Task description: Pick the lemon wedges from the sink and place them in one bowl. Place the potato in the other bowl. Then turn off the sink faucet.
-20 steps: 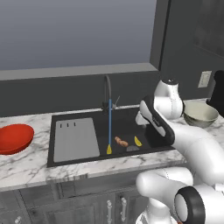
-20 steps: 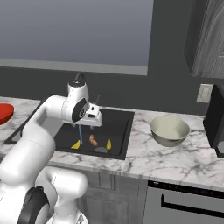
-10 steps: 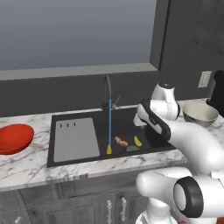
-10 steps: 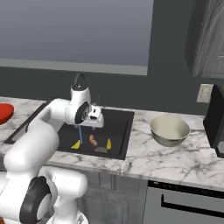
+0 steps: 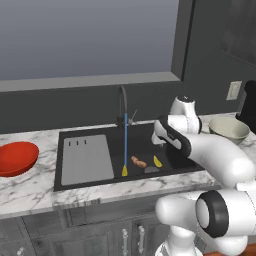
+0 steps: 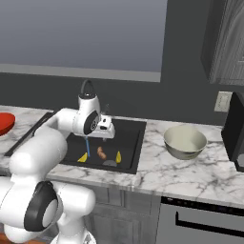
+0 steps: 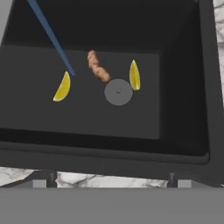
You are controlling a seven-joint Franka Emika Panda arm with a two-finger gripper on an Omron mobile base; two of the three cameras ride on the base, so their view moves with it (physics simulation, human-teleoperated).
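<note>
Hand view looks down into the sink (image 7: 183, 87), a black rectangular basin w/ steep walls and a flat matte floor. On that floor: two lemon wedges, one at left (image 7: 62, 87) and one at right (image 7: 134, 75), both bright yellow slim crescents; the potato (image 7: 98, 67), orange-brown and lumpy, lies between them, its lower end just beside the round grey drain (image 7: 118, 92). Right wedge touches the drain's edge. Thin blue water stream (image 7: 50, 35) lands just beside the left wedge. Basin floor around the three pieces is bare, walls well apart from them.

Left base view: gripper (image 5: 159, 142) hangs over the right part of the basin, above the items, jaws spread wide, nothing in them. Faucet (image 5: 122, 102), thin dark gooseneck, stands at the back rim. Flat grey drainboard (image 5: 86, 160) fills the basin's left part. Red bowl (image 5: 16, 157), glossy and shallow, sits on the marble counter (image 5: 30, 187) left of the sink; grey-beige bowl (image 5: 228, 129), deep w/ dull sheen, sits on the counter's right side.
</note>
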